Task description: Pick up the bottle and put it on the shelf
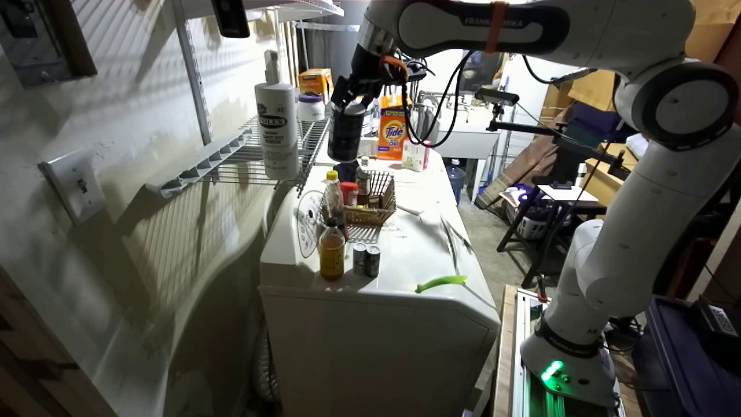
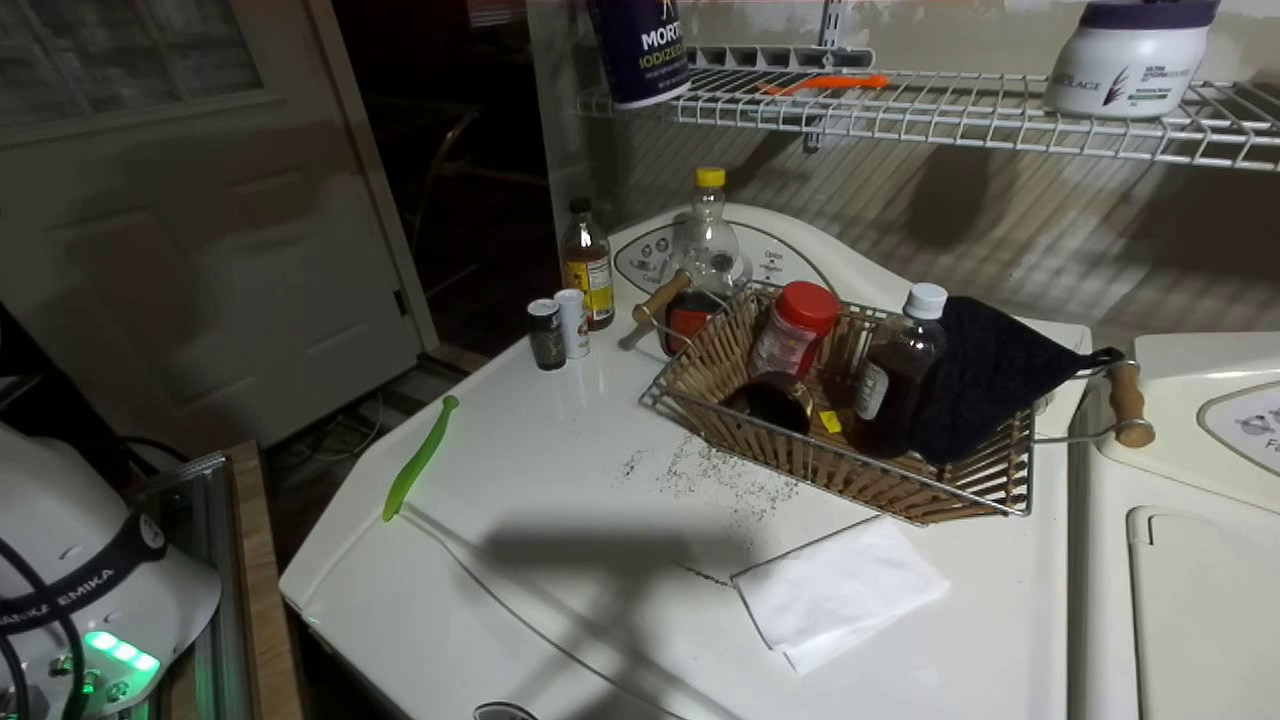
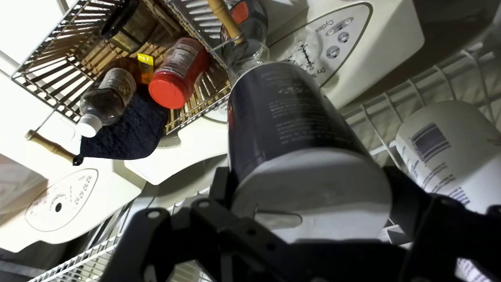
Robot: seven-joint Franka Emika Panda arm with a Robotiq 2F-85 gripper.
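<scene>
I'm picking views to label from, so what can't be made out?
- Dark container: top cut off by the upper edge in an exterior view; print blurred in the wrist view.
- Shelf: runs past the right edge in an exterior view.
- Black shaker: lettering too small in both exterior views.
- Yellow-capped bottle: cap behind the container, wrist view.

Rounded white arm, black-ringed joint, orange strap, black cables, green base lights, screw-dotted black claw

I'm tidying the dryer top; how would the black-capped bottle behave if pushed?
The black-capped bottle might tip if pushed high, being tall and narrow. Amber contents suggest some weight. Once toppled, its round body may roll.
</scene>
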